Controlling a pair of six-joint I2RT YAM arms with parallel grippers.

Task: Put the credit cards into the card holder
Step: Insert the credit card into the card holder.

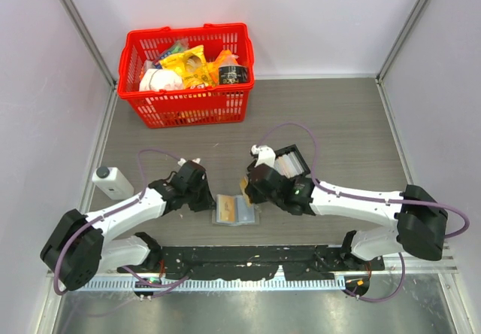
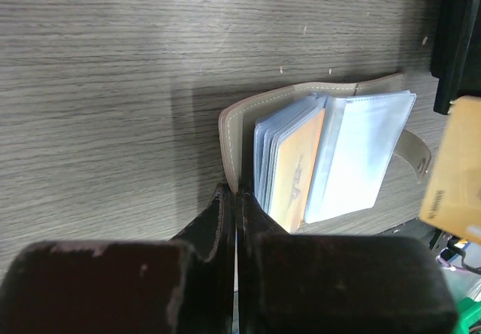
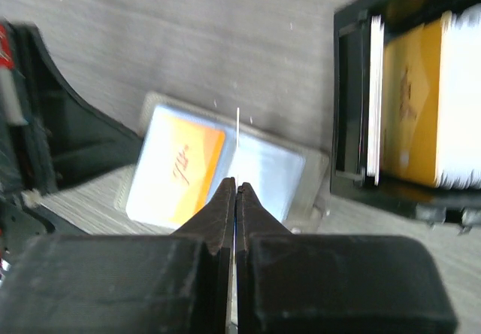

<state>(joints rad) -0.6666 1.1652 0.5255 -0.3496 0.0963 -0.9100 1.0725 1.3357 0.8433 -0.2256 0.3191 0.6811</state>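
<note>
The grey-beige card holder [image 1: 235,211] lies open on the table between the two arms, and an orange card [image 2: 293,172] sits in its left pocket stack. My left gripper [image 2: 236,195] is shut on the edge of the holder's left cover, at the holder's left side [image 1: 204,198]. A thin credit card [image 3: 237,135] is seen edge-on in my shut right gripper [image 3: 237,187], above the card holder [image 3: 270,170]. From the left wrist that held card [image 2: 455,176] shows tan-orange at the right edge. More credit cards [image 3: 409,104] stand in the black tray [image 1: 291,161].
A red basket [image 1: 186,71] full of packaged goods stands at the back left. A small white bottle-like object [image 1: 111,181] lies near the left wall. The black tray [image 3: 349,101] sits just behind and right of the card holder.
</note>
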